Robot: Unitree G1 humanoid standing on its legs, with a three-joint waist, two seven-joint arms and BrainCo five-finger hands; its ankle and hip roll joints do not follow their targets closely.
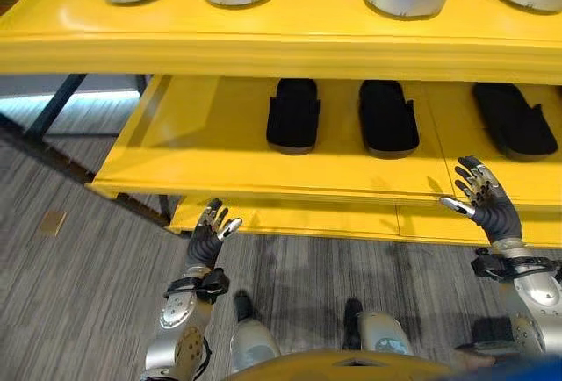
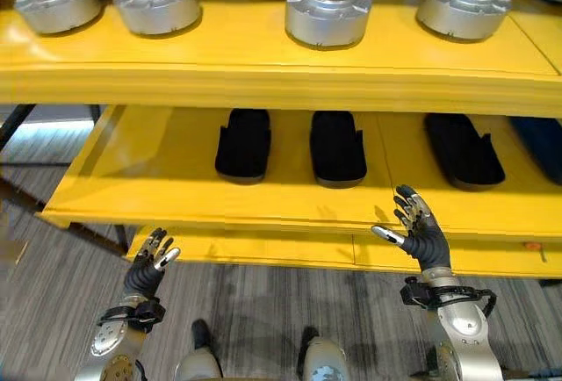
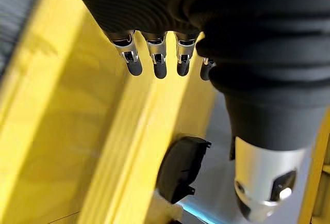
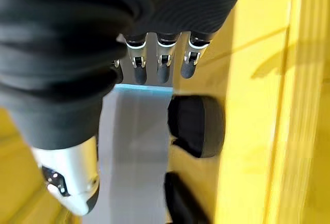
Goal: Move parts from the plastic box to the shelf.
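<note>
1. The parts already moved sit on the yellow shelf (image 2: 263, 74): silver round motor housings (image 2: 327, 12) in a row on the top tier, black elongated parts (image 2: 338, 148) side by side on the middle tier. The plastic box appears nowhere in your views, so you cannot tell where the remaining parts lie.
2. Your left hand (image 1: 209, 233) hangs low in front of the bottom tier's edge, fingers (image 3: 154, 61) relaxed and nearly straight, holding nothing.
3. Your right hand (image 2: 423, 233) is raised before the middle tier's front lip, palm facing inward, fingers (image 4: 164, 61) spread loosely and empty, near but apart from the black parts.
4. Both hands being empty, this reads as the gap between a placement and the next pick. Judged from that, you should draw both hands clear of the shelf lip before turning, so no fingertip catches the edge.
5. When you return with a part, aim for open yellow between the black parts or beside the housings, and lower it flat without nudging its neighbours.
6. Grey ribbed floor (image 1: 79, 293) lies below the shelf.
</note>
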